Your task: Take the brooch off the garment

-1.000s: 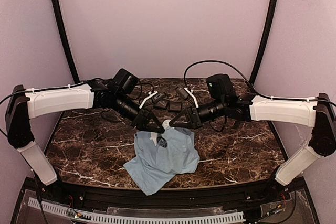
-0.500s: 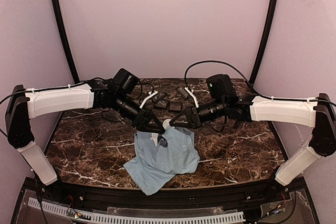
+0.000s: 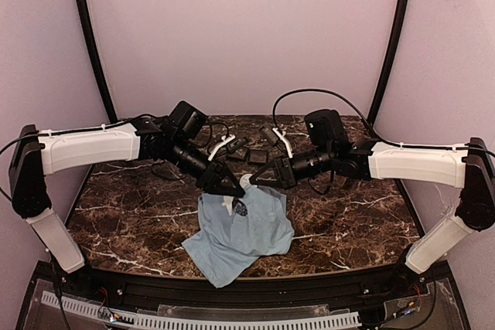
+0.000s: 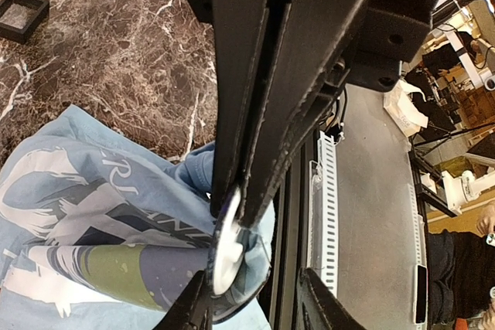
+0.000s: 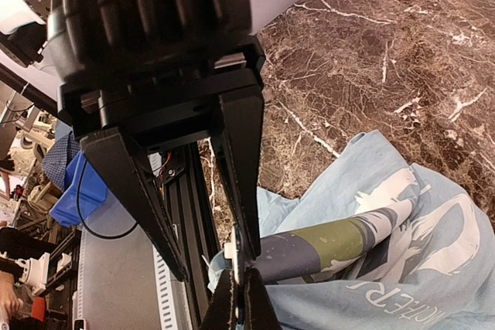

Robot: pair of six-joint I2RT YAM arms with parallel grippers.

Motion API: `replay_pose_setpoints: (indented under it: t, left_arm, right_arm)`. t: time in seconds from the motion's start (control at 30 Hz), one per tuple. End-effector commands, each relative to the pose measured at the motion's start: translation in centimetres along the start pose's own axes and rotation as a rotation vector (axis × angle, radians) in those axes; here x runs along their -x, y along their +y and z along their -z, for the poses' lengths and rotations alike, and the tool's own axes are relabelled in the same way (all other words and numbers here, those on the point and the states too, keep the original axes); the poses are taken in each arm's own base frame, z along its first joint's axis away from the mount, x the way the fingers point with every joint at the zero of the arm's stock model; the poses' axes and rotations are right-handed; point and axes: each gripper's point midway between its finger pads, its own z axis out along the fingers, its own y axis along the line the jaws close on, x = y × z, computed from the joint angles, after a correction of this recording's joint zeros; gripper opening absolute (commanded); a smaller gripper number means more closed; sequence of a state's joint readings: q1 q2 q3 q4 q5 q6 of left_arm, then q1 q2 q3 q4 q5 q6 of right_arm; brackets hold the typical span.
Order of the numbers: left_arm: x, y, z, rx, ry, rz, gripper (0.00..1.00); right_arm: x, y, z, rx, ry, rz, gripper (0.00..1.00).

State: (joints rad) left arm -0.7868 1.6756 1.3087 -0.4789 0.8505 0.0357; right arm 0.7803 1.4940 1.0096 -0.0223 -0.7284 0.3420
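Brooch, top view: white disc at the blue shirt's top edge, mid-bench, just beside left fingers (image 3: pixel 224 183) and right fingers (image 3: pixel 264 178).
Left wrist: left fingers pinch the white disc (image 4: pixel 224 256) at the shirt's fold.
Right wrist: right fingers narrowly apart, flanking that disc.

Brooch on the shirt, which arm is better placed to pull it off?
Probably left: the right gripper is open near the brooch, while the left gripper is shut on it.
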Motion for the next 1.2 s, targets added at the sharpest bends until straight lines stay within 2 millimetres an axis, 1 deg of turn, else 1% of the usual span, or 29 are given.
replay_pose_setpoints:
  t: [0.0,0.13,0.2,0.37,0.43,0.47,0.53,0.8,1.0,1.03,1.17]
  left_arm:
    - [-0.1,0.1,-0.4,0.013,0.025,-0.010,0.36]
    - [-0.2,0.3,-0.5,0.020,0.029,-0.009,0.34]
    - [-0.2,0.4,-0.5,0.024,0.029,-0.008,0.31]
    - [-0.1,0.3,-0.5,0.024,0.027,-0.010,0.17]
    - [-0.1,0.3,-0.5,0.022,0.027,-0.009,0.10]
    - [-0.1,0.3,-0.5,0.021,0.027,-0.009,0.05]
    - [0.0,0.3,-0.5,0.021,0.024,-0.011,0.01]
    - [0.2,0.3,-0.2,0.041,0.015,-0.021,0.01]
    - [0.2,1.3,0.2,0.112,0.020,-0.026,0.01]
    - [0.2,1.3,0.2,0.115,0.020,-0.026,0.01]
    - [0.5,1.6,0.7,0.142,0.009,-0.035,0.01]
  right_arm:
    - [1.5,0.3,0.6,-0.010,-0.053,0.036,0.00]
    - [1.6,0.2,0.7,-0.019,-0.058,0.037,0.00]
    - [1.8,0.1,1.0,-0.027,-0.070,0.042,0.00]
    - [1.7,0.0,1.1,-0.031,-0.072,0.038,0.00]
    - [1.5,-0.1,1.0,-0.030,-0.069,0.033,0.00]
    - [1.5,-0.2,1.0,-0.031,-0.067,0.032,0.00]
    - [1.3,-0.3,1.0,-0.033,-0.065,0.028,0.00]
    - [0.9,-0.9,1.0,-0.060,-0.055,0.022,0.00]
    - [0.4,-1.1,1.1,-0.076,-0.050,0.020,0.00]
    - [-0.1,-1.4,1.1,-0.089,-0.035,0.010,0.00]
    - [-1.1,-2.2,1.4,-0.136,-0.009,0.002,0.00]
